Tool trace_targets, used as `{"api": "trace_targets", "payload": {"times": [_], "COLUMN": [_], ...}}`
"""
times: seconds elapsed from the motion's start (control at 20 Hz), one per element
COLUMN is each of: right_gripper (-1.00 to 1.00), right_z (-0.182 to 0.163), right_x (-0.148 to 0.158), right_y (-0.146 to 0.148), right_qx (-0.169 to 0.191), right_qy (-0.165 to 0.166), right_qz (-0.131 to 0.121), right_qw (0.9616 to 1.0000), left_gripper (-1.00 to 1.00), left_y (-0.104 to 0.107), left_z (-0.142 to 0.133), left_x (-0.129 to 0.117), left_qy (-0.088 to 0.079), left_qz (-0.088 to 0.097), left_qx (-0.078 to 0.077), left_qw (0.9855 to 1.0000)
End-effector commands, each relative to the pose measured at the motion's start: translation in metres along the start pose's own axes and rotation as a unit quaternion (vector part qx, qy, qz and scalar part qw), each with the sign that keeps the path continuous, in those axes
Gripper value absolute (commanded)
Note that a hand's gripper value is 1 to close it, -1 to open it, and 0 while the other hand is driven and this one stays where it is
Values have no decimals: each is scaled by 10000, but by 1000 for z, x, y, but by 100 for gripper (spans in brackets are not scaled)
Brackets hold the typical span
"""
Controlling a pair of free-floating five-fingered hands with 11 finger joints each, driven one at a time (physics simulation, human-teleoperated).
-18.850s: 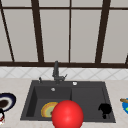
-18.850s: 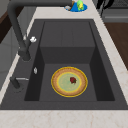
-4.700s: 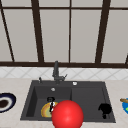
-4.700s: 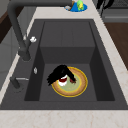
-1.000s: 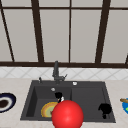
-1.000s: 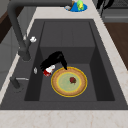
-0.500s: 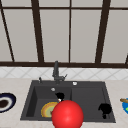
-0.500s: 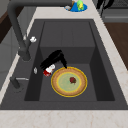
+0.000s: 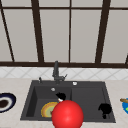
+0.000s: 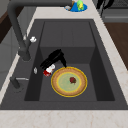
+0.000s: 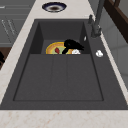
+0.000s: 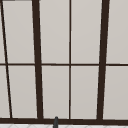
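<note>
While no brand, label or writing could be read on anything, the things could be counted. Two black hands showed. The left hand (image 9: 60,96) hung low in the deep basin of the dark sink (image 9: 30,105), toward the basin's back edge, with its fingers (image 10: 50,62) curled down round a small red-and-white object (image 10: 49,71) that lay just beside the back rim of one yellow plate (image 10: 69,81). That plate lay flat on the basin floor, ringed in orange with a greenish middle, and carried one small red bit (image 10: 72,80) near its centre; whether the object touched the plate's rim could not be told. The right hand (image 9: 105,109) hung in front of the counter, clear of the sink; whether its fingers were open or curled could not be told.

One large red ball (image 9: 67,115) showed close to the camera in the front view, covering part of the plate. One dark tap (image 9: 56,72) rose at the back edge of the sink. One dark-rimmed bowl (image 9: 6,102) sat on the surface left of the sink, and one blue dish (image 10: 77,6) with something green in it sat on the surface to the right. Behind it all ran a window (image 12: 70,62) with dark bars.
</note>
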Motion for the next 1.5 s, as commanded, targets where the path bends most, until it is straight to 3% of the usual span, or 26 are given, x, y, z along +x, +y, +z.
{"api": "trace_targets", "payload": {"times": [0.0,0.1,0.2,0.3,0.45,0.55,0.6,0.7,0.75,0.9,1.0,1.05,1.2,1.25,1.35,1.45], "right_gripper": [0,0,0,0,0,0,0,0,0,0,0,0,0,0,0,0], "right_z": [0,0,0,0,0,0,0,0,0,0,0,0,0,0,0,0], "right_x": [0,0,0,0,0,0,0,0,0,0,0,0,0,0,0,0], "right_y": [0,0,0,0,0,0,0,0,0,0,0,0,0,0,0,0], "right_qx": [0,0,0,0,0,0,0,0,0,0,0,0,0,0,0,0], "right_qy": [0,0,0,0,0,0,0,0,0,0,0,0,0,0,0,0], "right_qz": [0,0,0,0,0,0,0,0,0,0,0,0,0,0,0,0], "right_qw": [10000,10000,10000,10000,10000,10000,10000,10000,10000,10000,10000,10000,10000,10000,10000,10000], "left_gripper": [-100,-100,-100,-100,-100,-100,-100,-100,-100,-100,-100,-100,-100,100,100,100], "left_y": [-9,-5,-4,-4,4,4,6,9,13,8,9,10,-6,-14,-23,-42], "left_z": [-23,-30,-28,-25,-24,-27,-29,-30,-29,-27,-29,-32,-41,-37,-35,-32], "left_x": [-25,-25,-26,-14,-7,-14,-19,-19,-15,-8,-12,-19,-33,-19,-11,0], "left_qy": [161,298,454,528,496,509,538,582,599,819,727,652,728,763,831,946], "left_qz": [31,-8,268,606,664,722,658,732,842,1040,1072,1015,576,381,116,-25], "left_qx": [63,42,-94,-116,-128,-172,-223,-278,-323,-111,-104,-78,-155,-212,-256,-155], "left_qw": [9998,9995,9986,9967,9965,9959,9961,9952,9941,9911,9915,9927,9956,9961,9961,9954]}}
